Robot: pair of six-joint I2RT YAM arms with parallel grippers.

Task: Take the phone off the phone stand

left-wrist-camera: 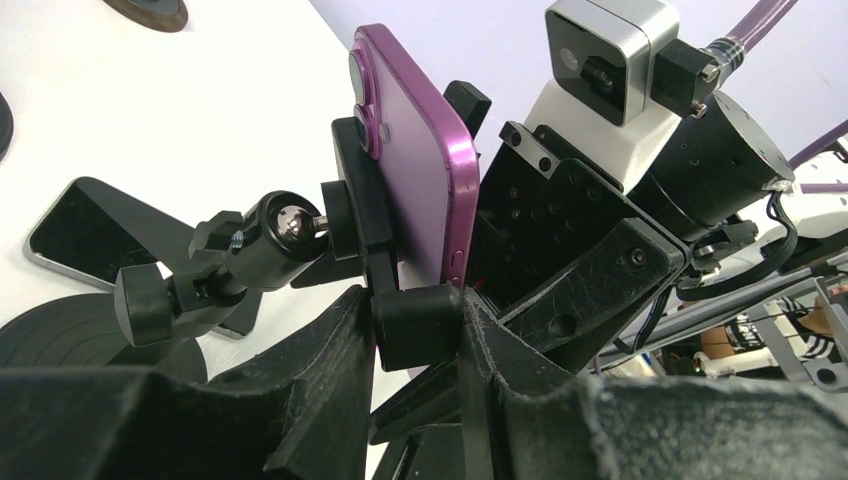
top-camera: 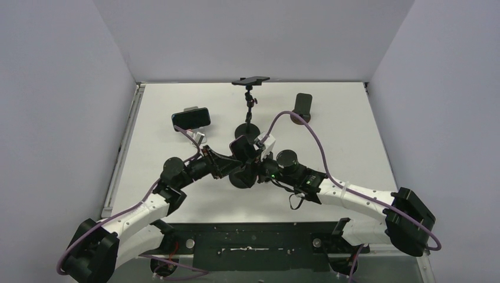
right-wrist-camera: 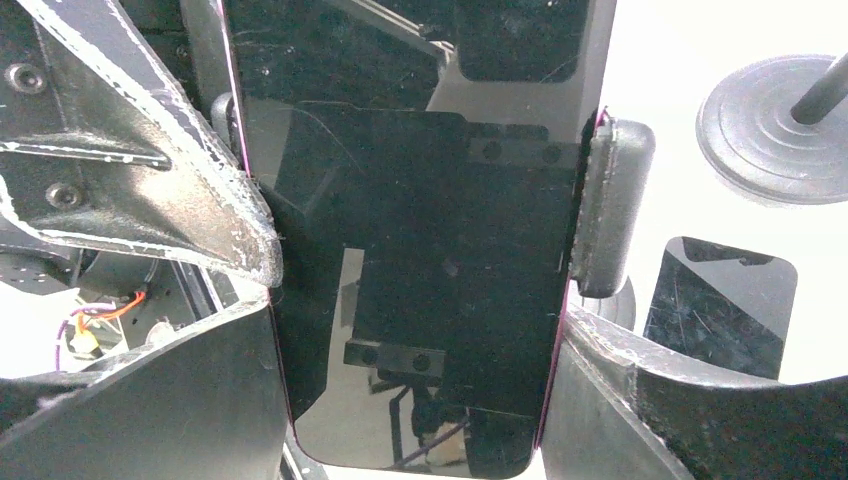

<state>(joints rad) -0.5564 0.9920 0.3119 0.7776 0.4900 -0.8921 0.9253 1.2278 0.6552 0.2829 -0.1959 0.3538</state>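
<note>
Tripod (top-camera: 246, 131) just behind. My left fingers (left-wrist-camera: 310, 390) pinch the stand (left-wrist-camera: 415, 325); right fingers (right-wrist-camera: 150, 180) clasp the upright phone (right-wrist-camera: 420, 250), screen toward them.

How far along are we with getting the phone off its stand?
Done: the reach. The left gripper is shut on the stand's clamp, bracing it, and the right gripper has its fingers against both long edges of the purple phone. In hand: that two-arm grip. Left: the pull itself; the clamp's jaw hugs the phone's edge in the right wrist view, so the phone is not yet out.
</note>
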